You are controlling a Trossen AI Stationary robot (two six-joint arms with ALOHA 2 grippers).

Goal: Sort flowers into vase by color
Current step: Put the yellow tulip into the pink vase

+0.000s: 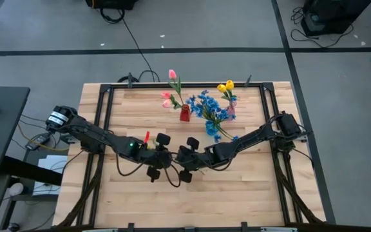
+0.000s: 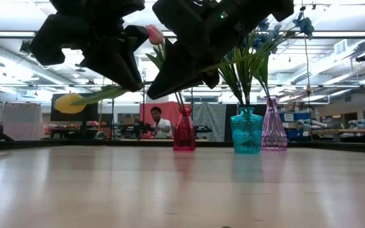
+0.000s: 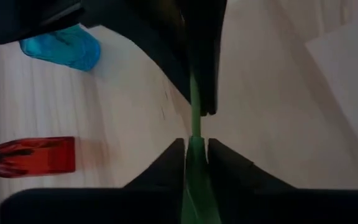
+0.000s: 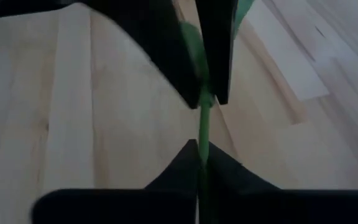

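You have both arms meeting over the middle of the table (image 1: 237, 193), on the near side of the red vase (image 1: 185, 114), and both are holding the same flower. The left gripper (image 1: 161, 156) is pinched on the thin green stem (image 3: 195, 118), and the right gripper (image 1: 187, 158) is pinched on that stem too, so the two sets of jaws face each other closely with only a short bare length between them. From the table-level camera, a yellow tulip (image 2: 70, 104) hangs out to the side of the dark grippers, above the wood and well short of the vases.

The red vase already holds pink tulips (image 1: 168, 98), the blue vase (image 2: 246, 130) next to it holds the blue sprays (image 1: 206, 106), and the pale purple vase (image 2: 274, 132) beyond that holds yellow tulips (image 1: 226, 86), so this one probably belongs there.

- With both grips closed, any pull apart or twist may kink or stretch the stem.
- If one side lets go while the other holds loosely, the flower may swing or drop onto the table.
- The purple vase stands just beside the blue one, whose sprays spread wide; a low approach could snag them or tip a vase.
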